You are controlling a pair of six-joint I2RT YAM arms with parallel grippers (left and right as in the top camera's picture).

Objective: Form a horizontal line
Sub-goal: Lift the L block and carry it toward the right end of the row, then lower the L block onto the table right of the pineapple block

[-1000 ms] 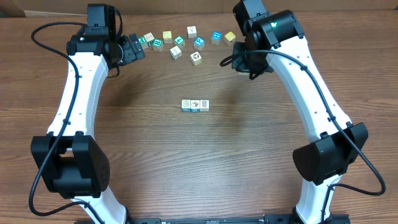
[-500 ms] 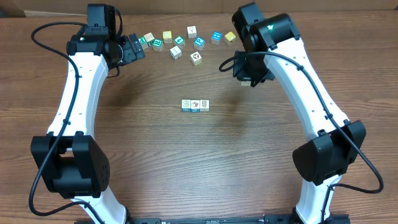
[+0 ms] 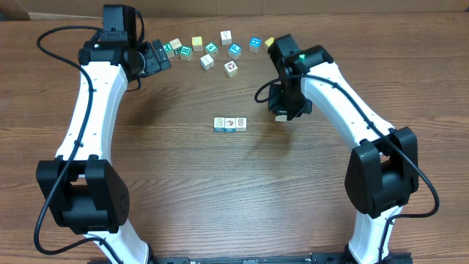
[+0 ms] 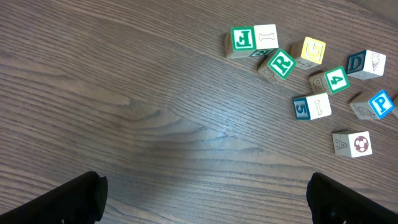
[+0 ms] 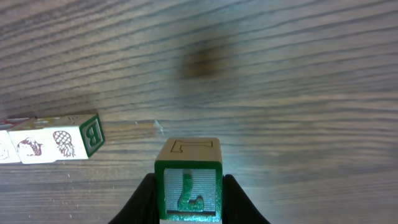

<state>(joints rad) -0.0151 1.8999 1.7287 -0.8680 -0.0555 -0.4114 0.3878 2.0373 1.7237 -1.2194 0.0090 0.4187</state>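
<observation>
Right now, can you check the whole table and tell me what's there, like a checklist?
Surface: wooden table, bare around the row.
Job's things: row of three picture cubes; green L cube held right of the row, not touching it.
Clutter: loose cubes scattered along the far side.
Grippers: left gripper open, empty; right gripper shut on the green L cube.
Cables: black cables loop along both arms.
Surroundings: pale band past the far edge; nothing else seen.
</observation>
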